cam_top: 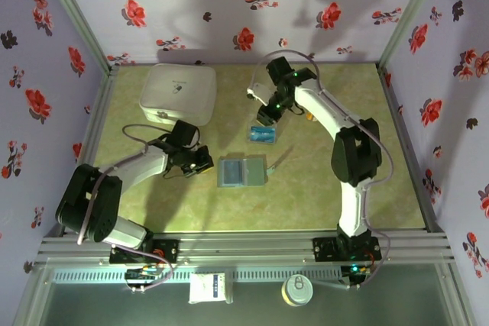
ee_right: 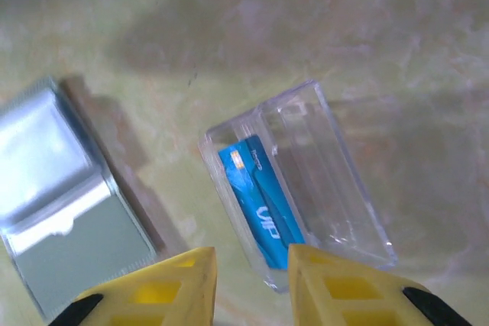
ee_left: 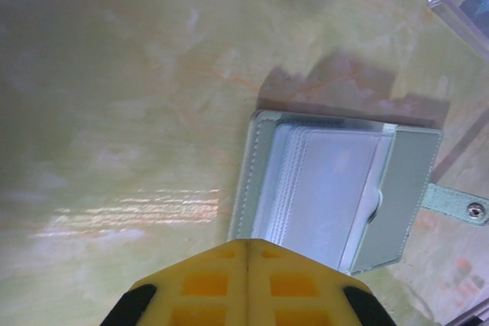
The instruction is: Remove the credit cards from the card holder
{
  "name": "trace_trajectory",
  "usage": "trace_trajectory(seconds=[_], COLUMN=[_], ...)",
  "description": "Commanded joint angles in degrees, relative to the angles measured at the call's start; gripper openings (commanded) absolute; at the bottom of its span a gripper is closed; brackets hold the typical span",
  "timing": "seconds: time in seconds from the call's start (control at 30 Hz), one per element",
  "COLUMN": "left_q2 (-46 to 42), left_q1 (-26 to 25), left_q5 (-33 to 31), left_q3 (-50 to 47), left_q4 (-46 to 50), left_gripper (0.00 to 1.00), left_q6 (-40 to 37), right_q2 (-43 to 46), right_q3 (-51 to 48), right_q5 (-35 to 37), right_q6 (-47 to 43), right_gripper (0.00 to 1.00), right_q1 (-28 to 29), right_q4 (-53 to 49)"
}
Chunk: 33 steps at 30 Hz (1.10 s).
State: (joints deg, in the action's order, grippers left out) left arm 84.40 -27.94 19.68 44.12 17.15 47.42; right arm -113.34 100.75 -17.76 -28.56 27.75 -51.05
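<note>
a: where's the holder?
b: lying open at the centre of the top view. the left gripper is near its left edge, jaws pressed together, empty.
a: and the cards?
b: blue ones, in a clear box mid-frame on the right wrist view. the right gripper is above it, jaws narrowly apart, holding nothing.
</note>
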Motion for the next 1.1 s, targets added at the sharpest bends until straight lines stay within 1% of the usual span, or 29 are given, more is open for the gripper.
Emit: trace_trajectory(seconds=[0.0,0.03,0.1,0.23,0.33,0.43,0.5,0.57,0.63,0.7,0.87,1.07], left_q2=[1.01,1.27,1.54,2.51,2.47,2.69,3.04,3.14,3.23,3.19,3.22,3.24], left_q1=[0.17,0.09,-0.09,-0.74,-1.62,-2.15,-2.39,-2.64,-2.95,-3.3,-3.68,-3.7], left_q5=[1.56,1.72,1.76,2.03,1.81,1.68,1.76,1.58,1.6,1.63,1.46,1.56], left_q3=[0.03,0.0,-0.12,-0.18,-0.28,-0.7,-0.62,-0.76,-1.0,-1.14,-1.14,-0.45], left_q4=[-2.95,-3.12,-3.74,-4.67,-5.08,-5.98,-6.04,-6.39,-6.9,-7.12,-7.13,-6.3], left_gripper=[0.02,0.02,0.02,0.01,0.01,0.01,0.01,0.02,0.01,0.01,0.01,0.01], left_q6=[-0.33,-0.31,-0.42,0.09,0.49,1.02,0.95,1.17,1.58,1.93,1.82,1.44], right_q2=[4.52,5.76,8.01,12.78,13.97,14.55,15.16,15.69,16.28,16.48,16.55,14.19], right_q3=[-8.13,-10.37,-14.69,-24.27,-27.17,-29.61,-31.48,-33.02,-34.37,-35.7,-38.99,-38.35], right_q5=[0.98,-0.1,-1.35,-0.5,0.37,2.39,3.6,6.9,8.17,7.94,6.29,5.7], right_q6=[18.43,22.41,29.36,42.03,50.66,56.65,58.38,59.48,59.89,60.02,61.06,60.39], right_gripper=[0.36,0.36,0.33,0.29,0.24,0.21,0.22,0.23,0.27,0.34,0.35,0.38], right_q1=[1.42,1.65,2.38,5.98,8.34,10.45,10.84,10.34,9.3,7.92,4.08,1.84], right_q4=[13.1,14.66,18.34,26.61,27.82,28.2,28.41,27.64,27.8,28.74,33.06,34.5])
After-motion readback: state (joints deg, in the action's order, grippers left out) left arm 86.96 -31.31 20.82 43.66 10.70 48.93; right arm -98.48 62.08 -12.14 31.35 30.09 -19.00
